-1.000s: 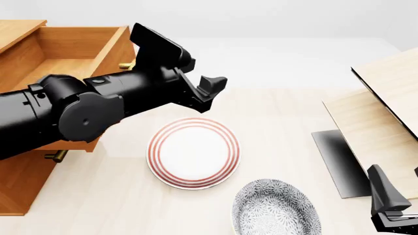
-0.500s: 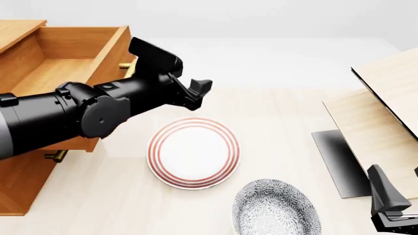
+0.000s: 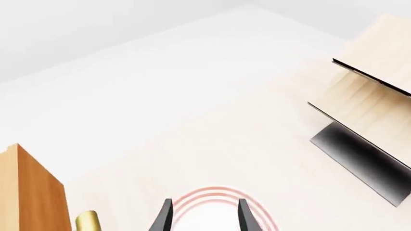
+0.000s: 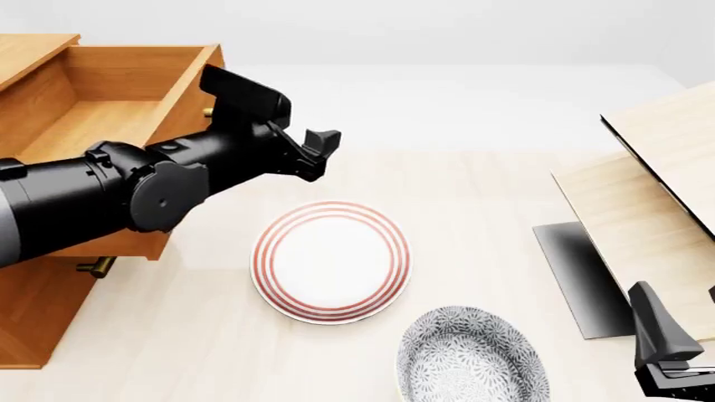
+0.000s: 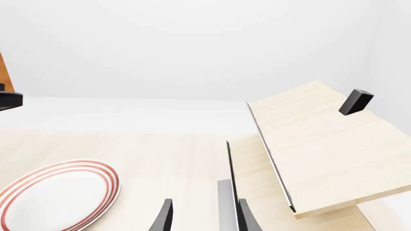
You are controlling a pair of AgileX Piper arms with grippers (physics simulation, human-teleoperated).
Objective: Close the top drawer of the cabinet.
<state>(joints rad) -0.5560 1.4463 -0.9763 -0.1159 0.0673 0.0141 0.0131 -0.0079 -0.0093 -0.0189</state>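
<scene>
The cabinet [image 4: 32, 322] of orange-brown wood stands at the left. Its top drawer [image 4: 106, 88] is pulled out, open and empty inside. A bit of its brass bar handle [image 4: 210, 111] shows beside my left arm. In the left wrist view the drawer's front corner [image 3: 35, 192] and handle end [image 3: 86, 221] show. My left gripper [image 4: 317, 152] [image 3: 204, 217] is open and empty, just right of the drawer front, above the table. My right gripper [image 4: 679, 322] [image 5: 204, 217] is open and empty at the near right.
The lower drawer's brass handle [image 4: 95, 266] sticks out under the top drawer. A red-ringed white plate [image 4: 330, 260] lies mid-table, and a grey patterned plate [image 4: 470, 358] is near the front. Pale wood boards [image 4: 659, 184] over a dark panel [image 4: 575, 280] stand at the right.
My left gripper has drawn back to the left and slightly up, closer to the drawer front. The right arm and the drawer have not moved.
</scene>
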